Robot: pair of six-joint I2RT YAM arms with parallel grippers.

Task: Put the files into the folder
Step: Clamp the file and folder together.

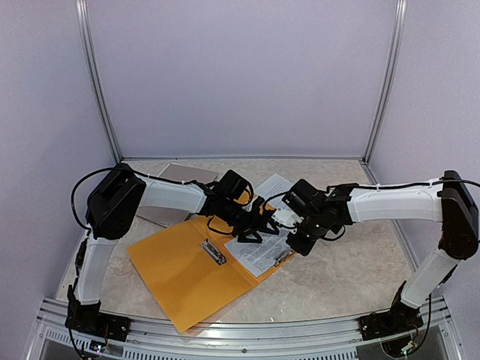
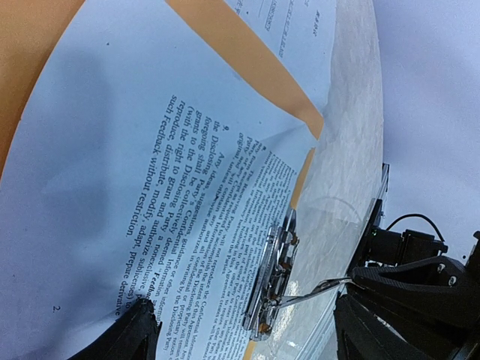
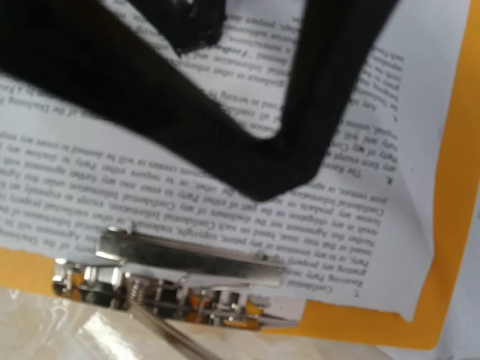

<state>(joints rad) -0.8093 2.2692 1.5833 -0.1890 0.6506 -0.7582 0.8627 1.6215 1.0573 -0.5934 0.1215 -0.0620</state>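
Note:
An orange folder [image 1: 172, 277] lies open on the table. One printed white sheet of the files [image 1: 259, 255] rests on its right half, its edge under a metal clip [image 1: 283, 257]. Another sheet [image 1: 274, 186] lies behind the folder. My left gripper [image 1: 253, 229] stands open over the sheet [image 2: 112, 172], one finger on each side. In the left wrist view the clip [image 2: 274, 281] has its lever [image 2: 322, 289] raised, the tip pinched in my right gripper [image 2: 352, 283]. The right wrist view shows the clip [image 3: 187, 259] and the sheet [image 3: 225, 187], not its own fingers.
A second metal clip [image 1: 214, 251] sits at the folder's middle. A grey-brown board [image 1: 176, 191] lies at the back left under the left arm. Pale walls enclose the marble table [image 1: 352, 262], and a metal rail [image 1: 240, 330] runs along the near edge.

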